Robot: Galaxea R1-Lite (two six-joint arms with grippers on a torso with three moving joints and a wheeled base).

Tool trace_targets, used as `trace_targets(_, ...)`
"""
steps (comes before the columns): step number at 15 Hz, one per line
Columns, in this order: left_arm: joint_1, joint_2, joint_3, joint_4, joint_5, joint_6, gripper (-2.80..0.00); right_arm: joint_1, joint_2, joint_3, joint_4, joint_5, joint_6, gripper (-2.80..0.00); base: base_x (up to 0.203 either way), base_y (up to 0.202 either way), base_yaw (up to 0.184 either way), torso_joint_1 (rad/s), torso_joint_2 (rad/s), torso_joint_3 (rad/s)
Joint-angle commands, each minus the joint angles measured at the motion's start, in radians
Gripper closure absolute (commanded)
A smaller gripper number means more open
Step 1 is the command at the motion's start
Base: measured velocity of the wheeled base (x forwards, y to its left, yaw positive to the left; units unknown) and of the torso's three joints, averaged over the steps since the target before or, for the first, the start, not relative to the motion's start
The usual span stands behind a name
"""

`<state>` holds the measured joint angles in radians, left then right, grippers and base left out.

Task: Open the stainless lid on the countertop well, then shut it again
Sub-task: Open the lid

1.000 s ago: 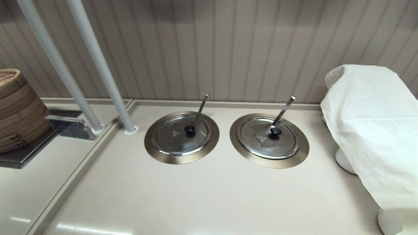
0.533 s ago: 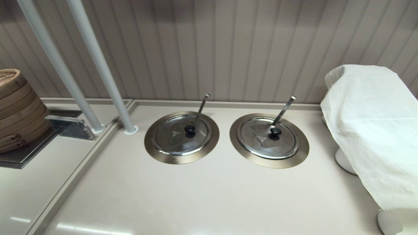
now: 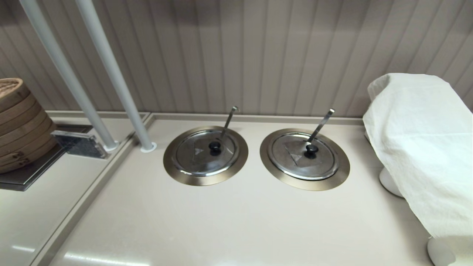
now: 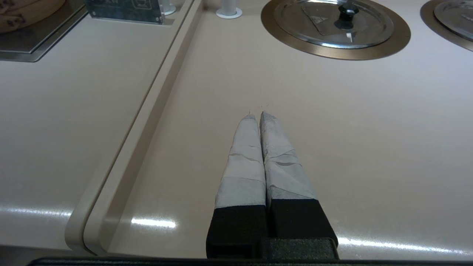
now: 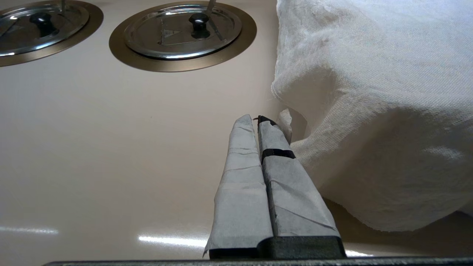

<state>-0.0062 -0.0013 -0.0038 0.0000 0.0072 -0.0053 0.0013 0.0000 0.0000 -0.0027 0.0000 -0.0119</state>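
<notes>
The stainless lid [image 3: 196, 159] lies flat and closed on the left countertop well, inside the bronze-grey flange [image 3: 173, 168]. It has a black knob [image 3: 214, 146], and the hook-tipped ladle handle [image 3: 229, 122] sticks up behind it. Neither gripper appears in the head view. In the left wrist view my left gripper [image 4: 258, 115] is shut and empty, low over the counter, well short of the lid [image 4: 325, 27]. My right gripper [image 5: 255, 120] is also shut and empty, beside a white cloth, with that lid [image 5: 22, 33] far off.
The twin lid [image 3: 295, 166] with the straight handle [image 3: 321, 123] sits in the right ring. A draped white cloth [image 3: 421, 147] fills the right side. Two grey poles [image 3: 111, 74], a raised counter seam [image 3: 92, 192] and stacked bamboo steamers [image 3: 18, 122] stand at the left.
</notes>
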Motion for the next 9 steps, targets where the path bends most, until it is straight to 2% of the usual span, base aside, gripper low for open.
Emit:
trace_targets(1, 0.000, 0.001, 0.001, 0.000, 0.000, -0.001, 0.00, 0.000, 0.001, 0.000, 0.000, 0.000, 0.000, 0.00, 0.000, 0.000, 0.000, 0.000, 0.00, 0.000)
trace_targets(4, 0.000, 0.001, -0.001, -0.002, 0.000, -0.001, 0.00, 0.000, 0.002, 0.000, 0.000, 0.000, 0.000, 0.00, 0.000, 0.000, 0.000, 0.000, 0.00, 0.000)
trace_targets(8, 0.000, 0.001, 0.000, -0.003, -0.001, 0.042, 0.00, 0.000, 0.000, 0.000, 0.000, 0.000, 0.000, 0.00, 0.000, 0.000, 0.000, 0.000, 0.00, 0.000)
trace_targets(9, 0.000, 0.003, -0.030, -0.002, -0.018, 0.058, 0.00, 0.000, 0.000, 0.000, 0.000, 0.000, 0.000, 0.00, 0.000, 0.000, 0.000, 0.000, 0.00, 0.000)
